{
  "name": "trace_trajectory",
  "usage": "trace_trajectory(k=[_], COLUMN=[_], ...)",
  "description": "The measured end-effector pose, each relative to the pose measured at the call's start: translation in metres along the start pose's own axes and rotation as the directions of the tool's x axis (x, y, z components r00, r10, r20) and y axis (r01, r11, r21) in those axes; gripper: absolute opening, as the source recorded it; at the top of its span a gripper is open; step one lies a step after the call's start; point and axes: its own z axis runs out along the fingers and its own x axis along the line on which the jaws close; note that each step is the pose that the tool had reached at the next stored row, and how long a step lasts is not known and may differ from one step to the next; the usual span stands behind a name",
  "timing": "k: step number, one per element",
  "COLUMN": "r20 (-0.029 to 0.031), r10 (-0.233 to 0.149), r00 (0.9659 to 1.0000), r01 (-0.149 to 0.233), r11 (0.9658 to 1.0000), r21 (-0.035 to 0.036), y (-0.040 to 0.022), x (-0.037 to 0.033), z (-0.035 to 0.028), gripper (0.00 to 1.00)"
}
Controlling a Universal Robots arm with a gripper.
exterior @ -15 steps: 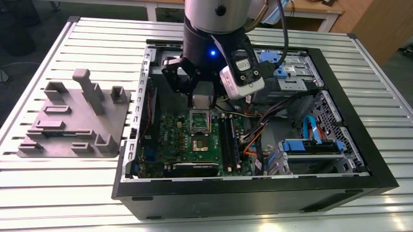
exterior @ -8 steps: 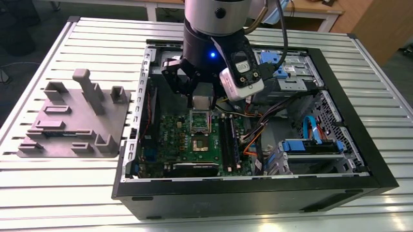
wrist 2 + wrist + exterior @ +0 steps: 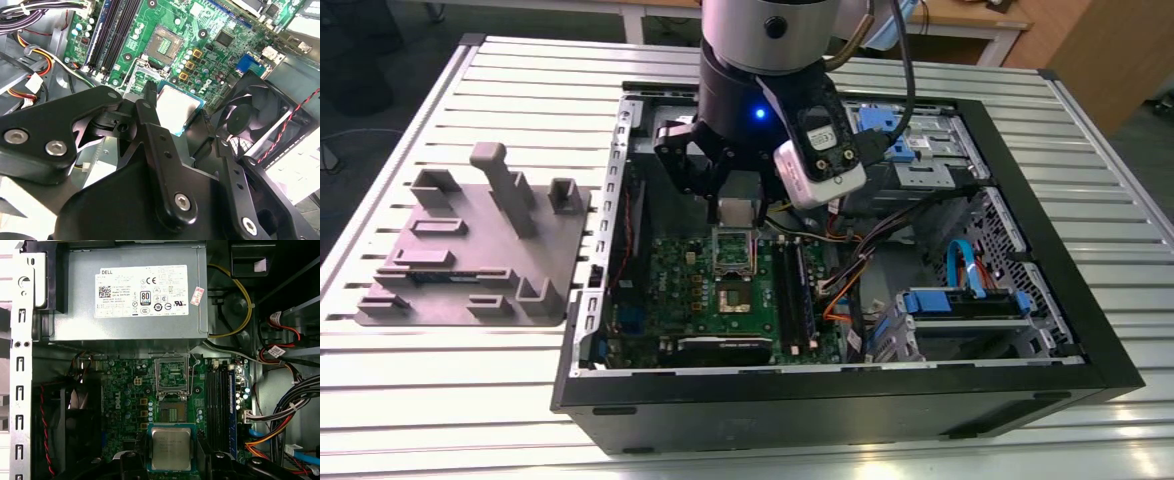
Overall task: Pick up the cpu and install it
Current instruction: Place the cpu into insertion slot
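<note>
Black linkages of the gripper loom closest, jaws closed on the small flat square silvery-topped cpu, hanging just above the green motherboard — near the open square socket, not yet in it. I'd say it wants squaring to that socket and lowering level, never forced. One cpu, one socket, one black fan, one grey power supply box — one grey plastic tray on the bench.

Counted, there are one cpu, one motherboard, one power supply box, one case fan, one open computer case, one grey fixture tray, one robot arm and one slatted surface.
</note>
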Motion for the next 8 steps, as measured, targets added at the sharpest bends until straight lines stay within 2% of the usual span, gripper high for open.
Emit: trace_trajectory(k=[3,8], r20=[0.0000,0.0001], r10=[0.000,0.000], r00=[1.0000,1.0000], r01=[0.000,0.000], r11=[1.0000,1.0000], r21=[-0.0001,-0.0012], y=[-0.0018,-0.0029], x=[-0.0002,-0.0007], z=[0.0029,0.0119], gripper=[0.47,0.47])
